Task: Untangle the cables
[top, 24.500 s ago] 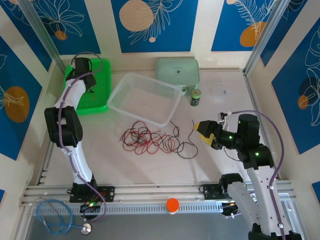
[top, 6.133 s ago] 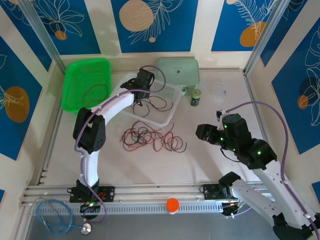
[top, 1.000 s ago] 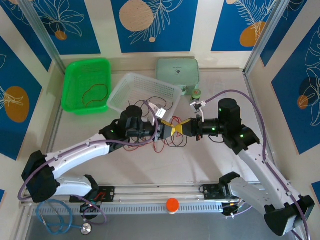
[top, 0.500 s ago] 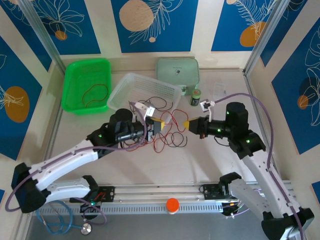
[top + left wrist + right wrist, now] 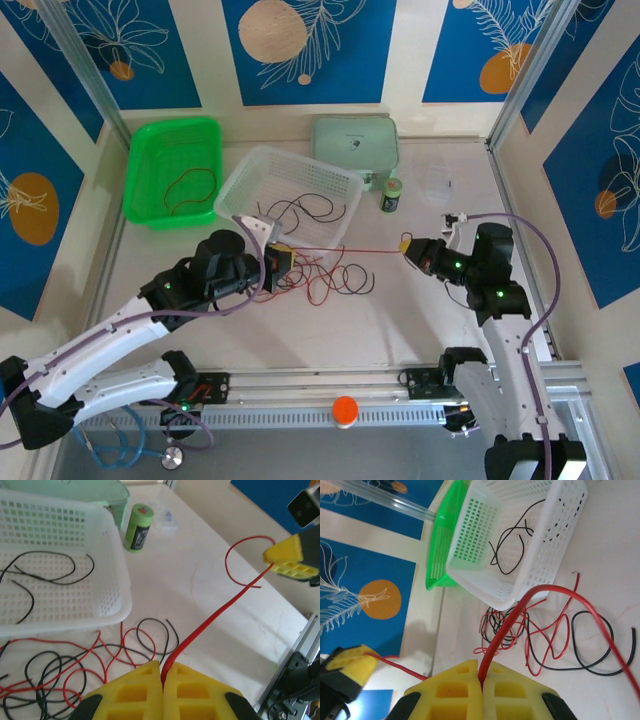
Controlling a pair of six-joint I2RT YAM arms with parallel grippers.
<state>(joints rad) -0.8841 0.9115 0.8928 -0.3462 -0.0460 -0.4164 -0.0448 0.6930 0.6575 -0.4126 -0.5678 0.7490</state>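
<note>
Right in front of the white perforated plastic basket (image 5: 312, 166), a stretch of the thin red wire (image 5: 345, 251) runs taut and straight, pinched at both ends. The left gripper (image 5: 283, 258) has its yellow fingers pressed together on one end, just off the basket's near corner. In the left wrist view the wire comes straight out of the seam between the two pads (image 5: 162, 672). The right gripper (image 5: 408, 246) is clamped on the other end, out to the right of the basket. From the left wrist camera you can see a short curl of red looping past its yellow fingers (image 5: 290, 562).

Under the taut bit, on the pale table (image 5: 430, 320) right by the basket's near edge, sits the rest of the mess. It's loose red loops all mixed up with the thin black wire (image 5: 352, 285), and the two cross each other in lots of places.

Inside the basket lies a separate black wire piece (image 5: 305, 208), loosely curved on the floor of it. Left of the white basket is a bright green plastic basket (image 5: 170, 125) with a small red wire loop (image 5: 190, 185) in it. Behind the white basket there's a mint-green lidded box (image 5: 355, 145). A little green can (image 5: 392, 194) stands upright just off the basket's right corner.
</note>
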